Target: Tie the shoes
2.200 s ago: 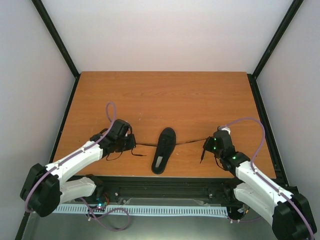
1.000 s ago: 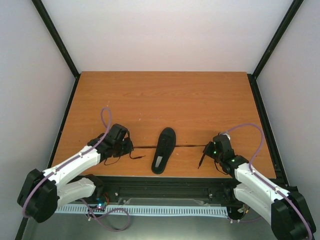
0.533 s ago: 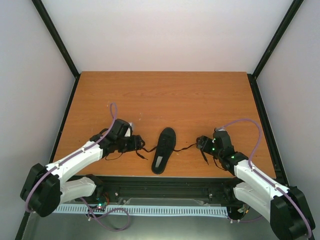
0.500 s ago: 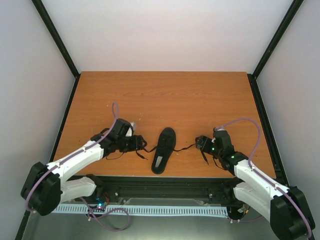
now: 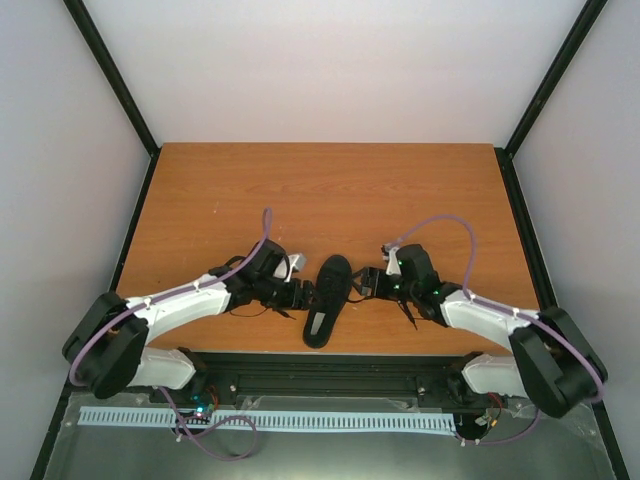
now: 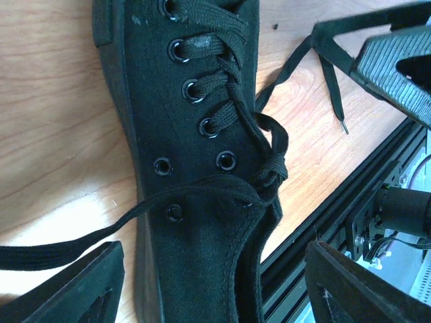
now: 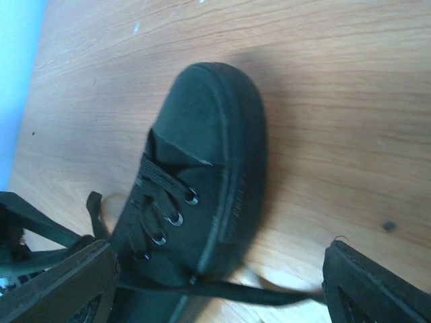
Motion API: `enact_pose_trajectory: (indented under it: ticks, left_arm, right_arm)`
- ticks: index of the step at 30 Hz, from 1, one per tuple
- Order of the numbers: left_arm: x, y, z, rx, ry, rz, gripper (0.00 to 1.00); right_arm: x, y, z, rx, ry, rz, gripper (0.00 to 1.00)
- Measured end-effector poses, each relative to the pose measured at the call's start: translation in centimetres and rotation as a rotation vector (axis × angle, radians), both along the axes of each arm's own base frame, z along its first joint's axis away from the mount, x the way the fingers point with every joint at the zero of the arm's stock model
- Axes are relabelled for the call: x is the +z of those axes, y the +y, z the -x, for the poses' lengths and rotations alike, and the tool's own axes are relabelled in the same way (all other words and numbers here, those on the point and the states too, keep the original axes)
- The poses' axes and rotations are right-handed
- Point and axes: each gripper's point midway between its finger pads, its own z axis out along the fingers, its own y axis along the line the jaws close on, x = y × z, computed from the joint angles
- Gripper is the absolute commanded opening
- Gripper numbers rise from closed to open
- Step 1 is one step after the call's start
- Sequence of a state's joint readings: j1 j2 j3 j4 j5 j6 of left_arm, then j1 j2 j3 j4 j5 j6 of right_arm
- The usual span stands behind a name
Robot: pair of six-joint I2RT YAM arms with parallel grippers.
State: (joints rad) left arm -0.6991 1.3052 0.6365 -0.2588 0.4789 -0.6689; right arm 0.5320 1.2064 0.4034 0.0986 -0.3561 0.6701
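Note:
The black shoe (image 5: pixel 328 298) lies on the wooden table, toe pointing away, a pale inner sole showing at its heel. My left gripper (image 5: pixel 305 293) stands open right beside its left side, my right gripper (image 5: pixel 363 285) open by its right side. From the left wrist, the shoe (image 6: pixel 195 161) fills the space between the spread fingers (image 6: pixel 74 286), and a loose knot (image 6: pixel 271 176) sits over the lower eyelets. One lace (image 6: pixel 60 245) trails off left. From the right wrist, the shoe's toe (image 7: pixel 215 134) shows, with a lace (image 7: pixel 269 293) lying across the wood between the fingers. Nothing is gripped.
The table's near edge, with a black rail (image 5: pixel 330 365), runs just behind the shoe's heel. The rail (image 6: pixel 350 202) also shows in the left wrist view. Dark frame posts (image 5: pixel 110 75) and pale walls bound the table (image 5: pixel 330 190).
Both grippers were shut on the lace ends, pulling them taut to either side. They have opened, let the laces go slack and moved in close to the shoe.

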Motion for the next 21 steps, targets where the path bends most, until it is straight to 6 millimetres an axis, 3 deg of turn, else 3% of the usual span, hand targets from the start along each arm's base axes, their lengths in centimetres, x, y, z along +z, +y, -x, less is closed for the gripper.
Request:
enact_pose_trajectory:
  ticks: [5,10,16,21]
  left_arm:
    - [-1.2,-0.5,0.4,-0.023,0.038,0.002,0.83]
    - [-2.8,-0.6,0.6,-0.030,0.076,-0.017,0.82]
    - [-4.3,-1.0,0.2,-0.031,0.085,-0.018,0.71]
    - [-4.7,-1.6,-0.9,-0.018,0.044,-0.004,0.62]
  right_arm:
    - [0.1,2.5,-1.5,0.040,0.010,-0.020,0.82]
    - [-1.1,3.7,-2.8,0.044,0.035,-0.018,0.76]
    - [-3.4,4.5,-3.1,0.053,0.093,-0.001,0.64]
    - [-3.8,4.9,-3.8,0.035,0.097,-0.012,0.55]
